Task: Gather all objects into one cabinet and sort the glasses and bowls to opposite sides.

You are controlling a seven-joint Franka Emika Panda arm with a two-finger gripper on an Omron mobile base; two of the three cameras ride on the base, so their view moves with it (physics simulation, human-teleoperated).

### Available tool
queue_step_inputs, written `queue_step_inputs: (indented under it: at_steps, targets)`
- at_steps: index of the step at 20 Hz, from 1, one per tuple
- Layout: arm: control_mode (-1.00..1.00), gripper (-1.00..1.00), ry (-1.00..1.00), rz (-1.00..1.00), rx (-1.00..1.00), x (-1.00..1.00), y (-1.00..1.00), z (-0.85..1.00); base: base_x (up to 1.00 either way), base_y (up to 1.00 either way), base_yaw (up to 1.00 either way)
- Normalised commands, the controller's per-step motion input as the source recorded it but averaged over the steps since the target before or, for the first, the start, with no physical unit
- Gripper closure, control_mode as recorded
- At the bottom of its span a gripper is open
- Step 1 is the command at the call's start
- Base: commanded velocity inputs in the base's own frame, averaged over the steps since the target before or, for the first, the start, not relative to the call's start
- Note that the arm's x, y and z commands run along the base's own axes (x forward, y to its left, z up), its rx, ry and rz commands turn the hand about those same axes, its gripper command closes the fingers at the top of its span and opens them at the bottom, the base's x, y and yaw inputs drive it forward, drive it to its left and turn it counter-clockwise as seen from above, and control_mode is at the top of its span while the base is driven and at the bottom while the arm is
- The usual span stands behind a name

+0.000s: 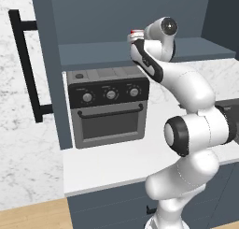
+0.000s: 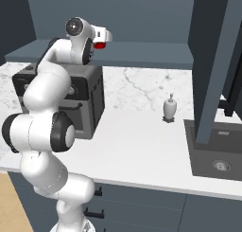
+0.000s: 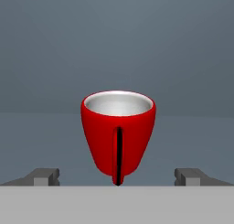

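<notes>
A small bright red cup (image 3: pixel 118 127) with a pale inside and a handle facing the camera stands upright on the shelf of the dark slate-blue cabinet (image 3: pixel 45 141). My gripper (image 3: pixel 118 176) is open, and its two dark fingertips (image 3: pixel 45 176) sit wide apart on either side of the cup's foot, not touching it. From the base, the hand (image 1: pixel 136 40) reaches into the open cabinet (image 1: pixel 93 53) at shelf height, with a sliver of the red cup (image 1: pixel 136 33) just past it. The right base view has the red cup (image 2: pixel 99 45) under the hand, on the cabinet shelf (image 2: pixel 142 55).
A dark toaster oven (image 1: pixel 108 106) stands on the white counter (image 1: pixel 116 165) below the shelf. A white soap dispenser (image 2: pixel 169 108) sits by the marble wall, and a dark sink (image 2: pixel 218 156) lies at the right. An open cabinet door (image 2: pixel 213 65) hangs over the sink.
</notes>
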Motion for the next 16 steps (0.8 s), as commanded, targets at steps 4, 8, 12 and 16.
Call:
queue_step_inputs:
  at_steps: [4,8,12,16]
  targets:
    - [-1.00,-1.00,0.00,0.00,0.00,0.10,-0.10,0.00,0.00,0.00,0.00]
    - [-1.00,-1.00,0.00,0.00,0.00,0.05,-0.03,0.00,0.00,0.00,0.00]
    - [-1.00,-1.00,0.00,0.00,0.00,0.08,0.00,0.00,0.00,0.00,0.00]
    - [-1.00,-1.00,0.01,0.00,0.00,0.01,0.00,0.00,0.00,0.00,0.00]
